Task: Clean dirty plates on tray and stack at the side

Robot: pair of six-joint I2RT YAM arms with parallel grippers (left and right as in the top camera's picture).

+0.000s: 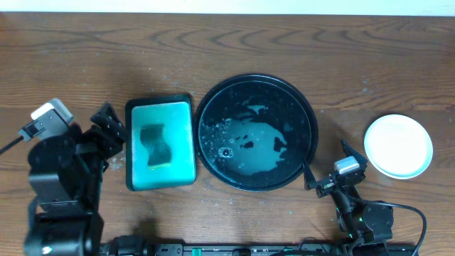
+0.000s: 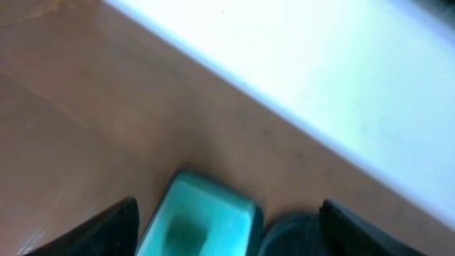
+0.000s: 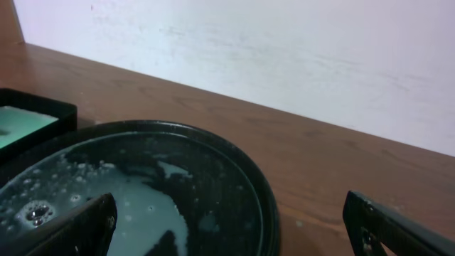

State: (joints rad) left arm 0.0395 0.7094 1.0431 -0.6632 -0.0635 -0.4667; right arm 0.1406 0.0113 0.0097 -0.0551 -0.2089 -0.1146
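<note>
Overhead: the plates (image 1: 398, 146) sit in a white pile off the outer finger of the right gripper (image 1: 328, 162), close beside it. The black tray (image 1: 310, 114) holds only sudsy water. The left gripper (image 1: 111, 126) is spread beside the teal tray (image 1: 181, 121).

Left wrist: fingers (image 2: 121, 227) wide, nothing between.

Right wrist: same deal, tray rim just ahead.

Plates are probably light, stiff and slick when wet, so I'd pinch the rim.
</note>
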